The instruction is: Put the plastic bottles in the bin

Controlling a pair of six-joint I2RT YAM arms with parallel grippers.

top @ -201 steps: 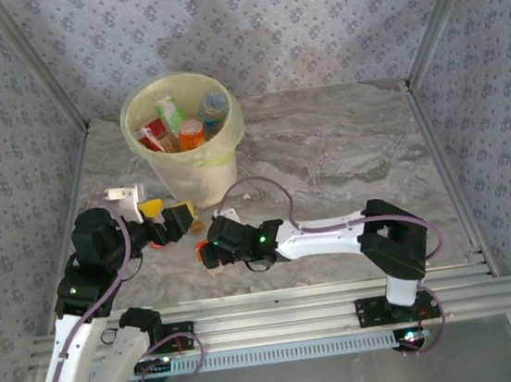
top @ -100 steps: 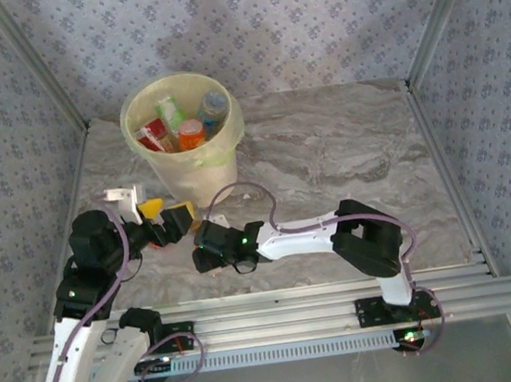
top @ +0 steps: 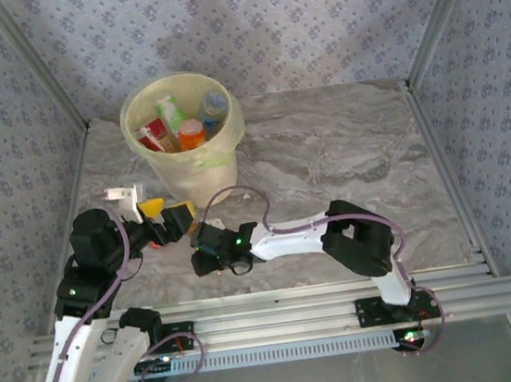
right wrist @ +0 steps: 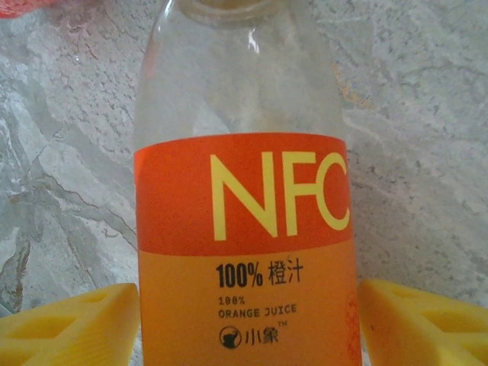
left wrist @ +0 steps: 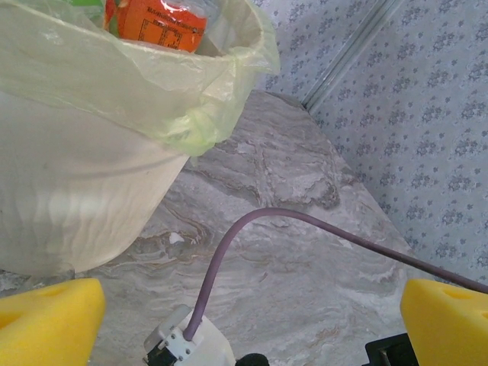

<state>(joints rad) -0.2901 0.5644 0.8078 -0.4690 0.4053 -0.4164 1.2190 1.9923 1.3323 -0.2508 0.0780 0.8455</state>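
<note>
So the right gripper [right wrist: 244, 324] is being held low over the marble table [top: 354, 156]. An orange-labelled NFC juice bottle [right wrist: 244, 198] is being flanked by its yellow pads [right wrist: 69, 324], one on each side of the label. The pads are sitting right at the bottle's edges, but whether it's actually being squeezed can't be told. The bottle is lying on the table near the front left, a little short of the bin [top: 207, 174]. The left gripper [left wrist: 248, 320] is being held spread wide with nothing in it, close by the bin's wall, and a purple cable [left wrist: 305, 221] is being draped across in front of it. Several bottles [top: 190, 132] are already sitting inside the bin. Plenty of bare table is being left free on the right, out to the metal frame rail [top: 449, 177].
</note>
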